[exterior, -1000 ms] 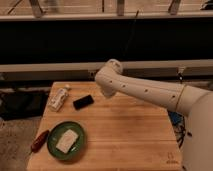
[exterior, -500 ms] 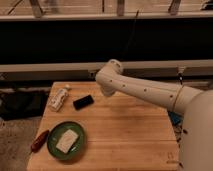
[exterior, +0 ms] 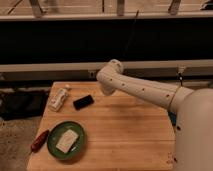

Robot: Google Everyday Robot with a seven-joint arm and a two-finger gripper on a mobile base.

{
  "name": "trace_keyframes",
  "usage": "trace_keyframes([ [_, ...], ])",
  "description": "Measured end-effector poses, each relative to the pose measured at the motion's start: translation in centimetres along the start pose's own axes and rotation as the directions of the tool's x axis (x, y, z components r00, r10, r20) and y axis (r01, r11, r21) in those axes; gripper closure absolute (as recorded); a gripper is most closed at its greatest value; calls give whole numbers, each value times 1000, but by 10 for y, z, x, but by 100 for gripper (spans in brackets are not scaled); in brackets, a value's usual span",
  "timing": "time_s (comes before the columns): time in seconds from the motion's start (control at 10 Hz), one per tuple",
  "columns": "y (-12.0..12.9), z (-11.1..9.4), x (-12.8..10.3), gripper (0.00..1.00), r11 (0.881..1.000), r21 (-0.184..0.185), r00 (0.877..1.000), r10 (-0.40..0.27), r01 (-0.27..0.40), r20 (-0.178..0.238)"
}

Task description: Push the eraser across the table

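**Arm end hangs over the far side of the worktop, eraser to its left**

The wooden worktop (exterior: 130, 137) carries four things, all gathered on its left half. The eraser (exterior: 83, 102), a small dark flat block, lies in the far-left part, set back from both the far edge and the left edge and turned at a slight angle to them. Just beside it, closer to the left edge and the far-left corner, lies a pale packet (exterior: 59, 97) with its long side running roughly from the far edge toward the near one. The two look close, but whether they touch cannot be told.

Near the near-left corner sits a round green plate (exterior: 52, 146), and on it rests a pale rectangular block (exterior: 67, 140). A red-handled item (exterior: 39, 142) lies just left of the plate, at the left edge.

The white arm (exterior: 145, 90) reaches in from the right edge and slants toward the far-left part. Its rounded end stands over the far middle of the worktop. The gripper (exterior: 106, 91) shows only as a pale, shaded bulge under that rounded end, just right of the eraser and apart from it. Whether it is open or closed cannot be told, nor whether it touches the wood. The right half of the worktop lies under the arm.
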Motion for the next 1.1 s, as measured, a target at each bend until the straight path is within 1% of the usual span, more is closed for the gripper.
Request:
trace_keyframes([
  [0.1, -5, 11, -1, 96, 1000, 2, 1000, -12, 12, 9],
  [0.2, -9, 17, -3, 96, 1000, 3, 1000, -19, 19, 14],
  [0.4, -10, 21, -3, 96, 1000, 3, 999, -29, 28, 25],
  [0.5, -10, 25, -7, 96, 999, 3, 999, -38, 38, 36],
  [0.7, -16, 43, -18, 96, 998, 4, 996, -70, 69, 51],
  [0.9, -19, 50, -18, 96, 996, 5, 994, -87, 86, 61],
  [1.1, -20, 55, -25, 96, 994, 9, 991, -112, 112, 71],
])
